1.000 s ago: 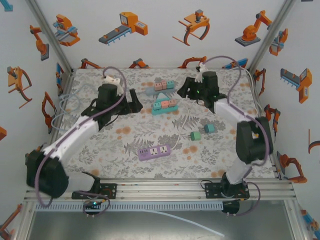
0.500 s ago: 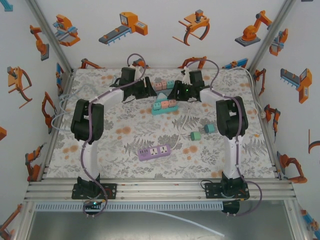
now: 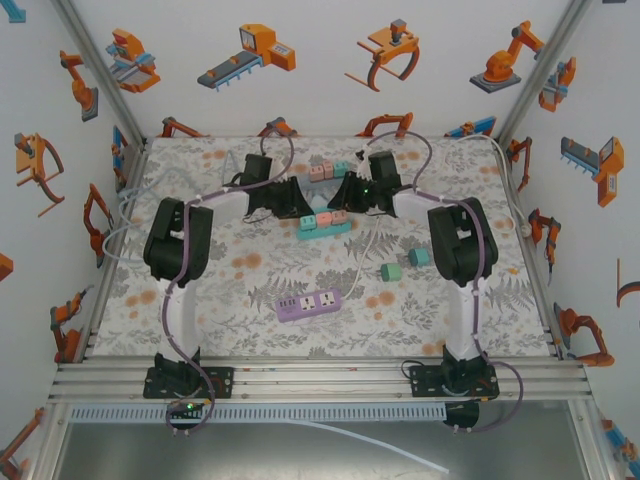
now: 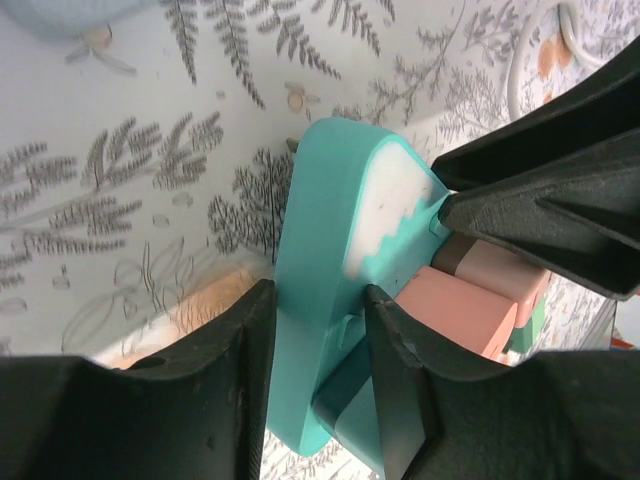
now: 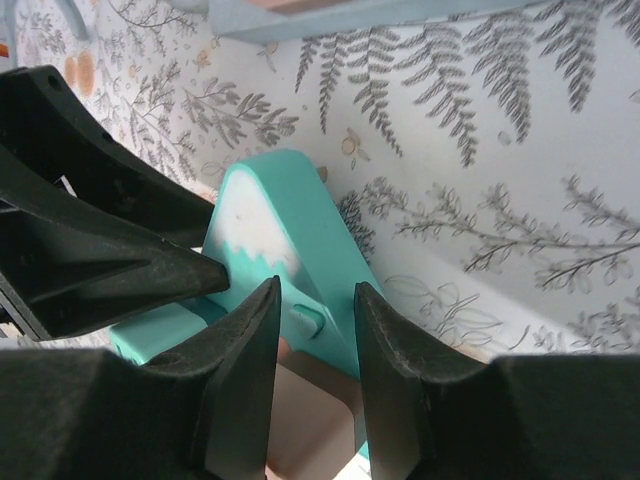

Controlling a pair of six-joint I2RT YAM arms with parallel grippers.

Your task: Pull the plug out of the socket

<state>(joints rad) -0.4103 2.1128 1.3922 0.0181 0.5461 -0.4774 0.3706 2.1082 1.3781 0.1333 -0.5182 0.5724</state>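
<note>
**Fern-print bench sets the stage as two claws close on one socket strip**

At the centre, the left claw is clamped narrow across the rounded end of a teal plastic socket strip with a white face, its black fingers pressed to both flanks. Meeting it head-on, the right claw pinches the same teal body just beside, equally narrow. No plug sits between its fingers. Close behind, salmon-pink block plugs sit seated in the strip. The strip lies at the far middle of the bench, well apart from a lilac power strip and two small teal cubes nearer the arm bases. By the look of it, the grasp is being set and nothing is unplugged yet. Next, both claws will open.
</note>
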